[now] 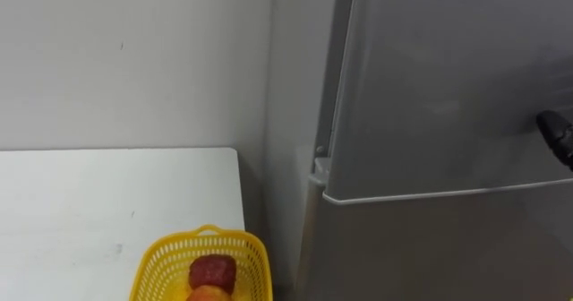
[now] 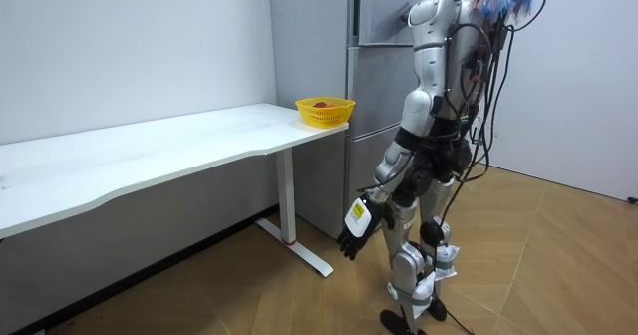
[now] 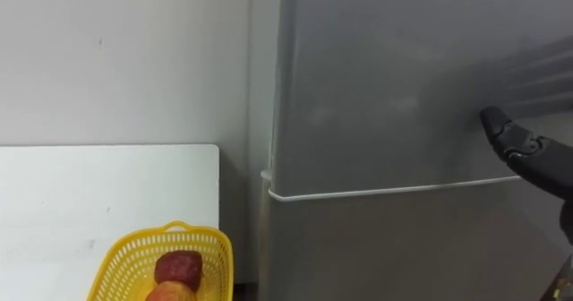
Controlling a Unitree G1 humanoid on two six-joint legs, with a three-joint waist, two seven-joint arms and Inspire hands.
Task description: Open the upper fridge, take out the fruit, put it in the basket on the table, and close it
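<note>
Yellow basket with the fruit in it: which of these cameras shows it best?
The room view: the whole yellow basket shows, at the corner of the white table beside the fridge. Both eye views are closer and show a red fruit and an orange fruit inside, but their bottom edge cuts the basket off.

I'm getting soft, even indoor light, bright enough everywhere. The grey fridge door (image 3: 394,95) has a dull sheen, with dark streaks of reflection just above the right hand (image 3: 512,135), which looks dark against it. Left of the hand the white table (image 1: 107,193) is evenly lit. Faint shade lies on the floor (image 2: 199,275) beneath the table.
</note>
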